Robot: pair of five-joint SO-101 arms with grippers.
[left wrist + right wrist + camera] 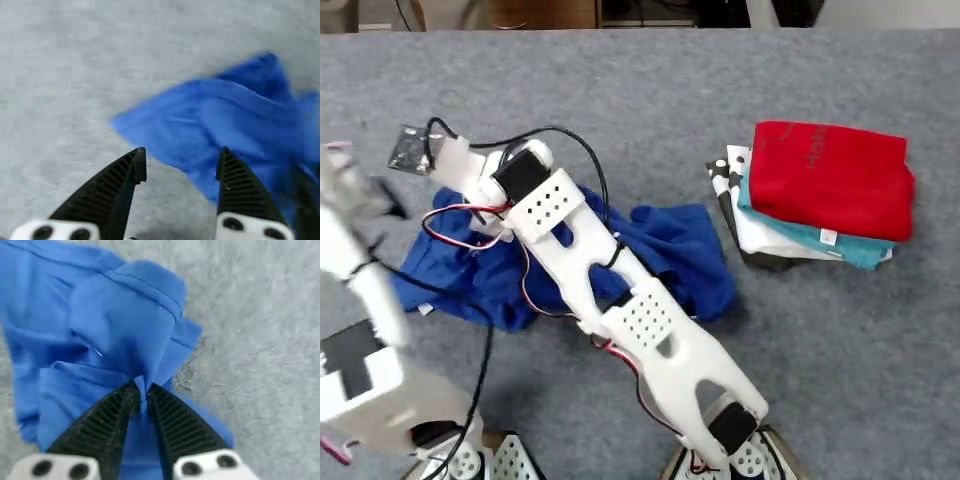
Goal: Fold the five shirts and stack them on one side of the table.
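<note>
**A:** Where is the blue shirt (680, 255)?

**B:** It lies crumpled and unfolded on the grey table (720, 90), on the left arm's side. It reaches almost to the stack (820, 205), which sits over on the right.

**A:** What's in that stack?

**B:** A folded red shirt (830, 175) is on top, with a teal shirt (845, 248) under it and a white shirt (760, 232) below that. A dark garment (725, 200) is at the bottom (only its edge peeks out, so I cannot tell more about it).

**A:** And the right gripper (144, 389)?

**B:** It is closed almost all the way. Its black ribbed fingers (110, 420) pinch a raised fold of the blue shirt between their tips, and the cloth bunches up right at the pinch. In the high view the right arm (640, 320) stretches diagonally across that shirt, with its wrist over the shirt's left part.

**A:** And the left gripper (182, 152)?

**B:** It is partly open, with nothing between the fingers. It hangs over the table beside the shirt. One fingertip is over bare grey surface, and the other is over the edge of the blue cloth. A pointed corner of the shirt lies just beyond the gap. Neither tip touches the fabric.

**A:** Where does the left arm (360, 290) stand?

**B:** It stands at the table's left edge in the high view, just beside the shirt.
</note>
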